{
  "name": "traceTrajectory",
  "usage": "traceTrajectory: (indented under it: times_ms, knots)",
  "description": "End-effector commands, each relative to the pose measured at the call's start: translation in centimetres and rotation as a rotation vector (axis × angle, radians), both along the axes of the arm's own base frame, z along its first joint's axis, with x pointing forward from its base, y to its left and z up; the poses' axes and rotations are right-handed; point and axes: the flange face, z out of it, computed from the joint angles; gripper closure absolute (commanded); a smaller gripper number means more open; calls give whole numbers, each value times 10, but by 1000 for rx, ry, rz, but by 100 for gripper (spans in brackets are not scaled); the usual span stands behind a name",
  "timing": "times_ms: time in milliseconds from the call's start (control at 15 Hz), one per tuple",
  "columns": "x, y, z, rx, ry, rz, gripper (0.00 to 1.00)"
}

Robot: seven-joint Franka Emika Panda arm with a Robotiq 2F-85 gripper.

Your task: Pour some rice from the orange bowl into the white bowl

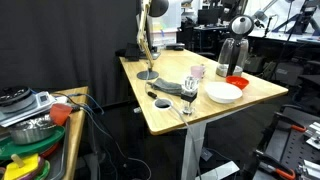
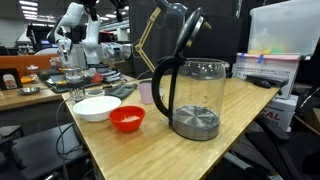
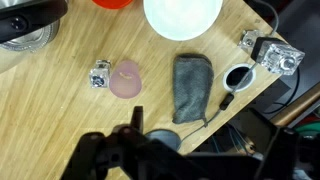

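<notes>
In a cluttered lab, my gripper [image 3: 150, 140] is hanging open-jawed and empty over the wooden table [image 1: 165, 115], the orange bowl [image 2: 127, 118] sitting beside the white bowl [image 2: 97, 107], clipped in my wrist view only.

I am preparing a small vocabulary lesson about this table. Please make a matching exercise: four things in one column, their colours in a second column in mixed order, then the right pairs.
Things:
1. small bowl
2. wide bowl
3. cup
4. cloth

Colours:
A. grey
B. white
C. red-orange
D. pale pink

Right pairs: 1-C, 2-B, 3-D, 4-A.
</notes>
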Motion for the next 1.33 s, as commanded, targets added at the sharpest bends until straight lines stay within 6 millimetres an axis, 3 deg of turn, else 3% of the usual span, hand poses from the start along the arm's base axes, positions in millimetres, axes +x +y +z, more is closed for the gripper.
traceTrajectory:
  times_ms: [0,400,867,933,1267]
  knots:
    - [0,0,1,0,1,0,0]
    - [-26,-25,-16,-61,42,-116,0]
    - [-93,-62,-75,-111,196,-242,0]
    - [-81,-60,-72,-107,181,-217,0]
    - [-92,-61,-77,-100,187,-231,0]
